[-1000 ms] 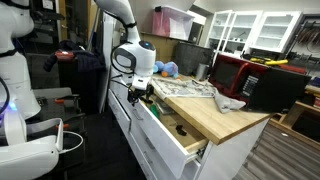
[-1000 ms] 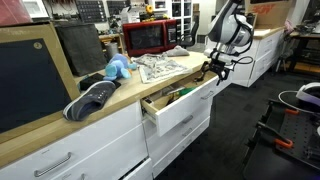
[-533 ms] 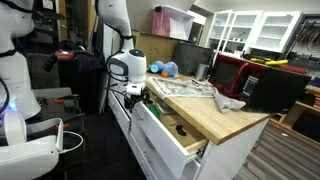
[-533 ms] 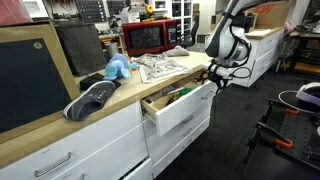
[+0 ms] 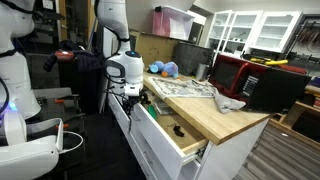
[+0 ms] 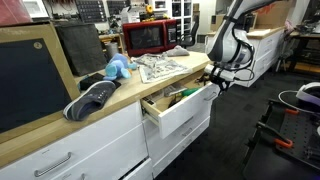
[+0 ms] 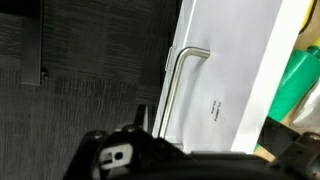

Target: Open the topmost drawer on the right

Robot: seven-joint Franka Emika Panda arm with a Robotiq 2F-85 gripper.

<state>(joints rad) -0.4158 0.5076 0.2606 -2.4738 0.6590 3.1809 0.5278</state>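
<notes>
A workshop room with a dark carpeted floor (image 7: pixel 80 60) is shown, with a white cabinet under a wooden counter (image 6: pixel 105 98). Nearest in the wrist view, a dark housing and two dark fingers are seen along the bottom edge. The fingers are spread wide apart there. In both exterior views the gripper (image 6: pixel 216 82) is small and blurred beside the drawer front, so it cannot be told from those views whether the jaws are apart or together. Just beyond, the topmost drawer (image 6: pixel 183 112) stands open, jutting from the cabinet. Its metal handle (image 7: pixel 176 80) is partly hidden behind the housing. A green object (image 7: pixel 296 72) inside is cropped by the frame. On the counter a grey shoe (image 6: pixel 92 98), a blue toy (image 6: pixel 118 68) and newspapers (image 6: pixel 160 67) are laid, and farthest back a red microwave (image 6: pixel 150 37) is seen.
</notes>
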